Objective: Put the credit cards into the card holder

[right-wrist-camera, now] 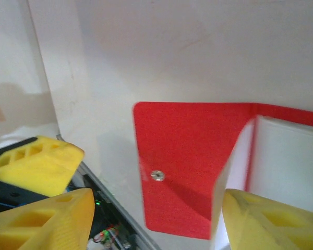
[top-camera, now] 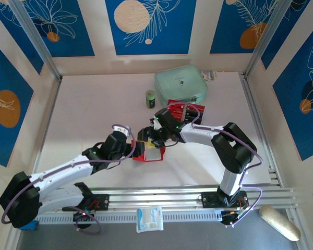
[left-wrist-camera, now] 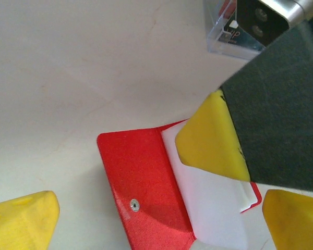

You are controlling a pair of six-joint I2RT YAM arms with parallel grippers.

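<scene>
Tool, left (left-wrist-camera: 156, 216): jaws wide, straddling the holder, gripping nothing. Tool, right (right-wrist-camera: 154, 213): jaws apart, one finger (left-wrist-camera: 211, 138) on the pale pocket. Holder (top-camera: 146, 153): lies open on counter (top-camera: 94, 104), no card seen in it. Likely soft, light, prone to slide; pin one leaf. Cards (top-camera: 183, 111): red and black, in clear tray (left-wrist-camera: 219, 44) beyond. Likely thin, stiff, slick; pinch by an edge.

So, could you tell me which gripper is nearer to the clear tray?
Right. The right gripper is just down-left of the tray; the left gripper sits farther down-left again.
</scene>
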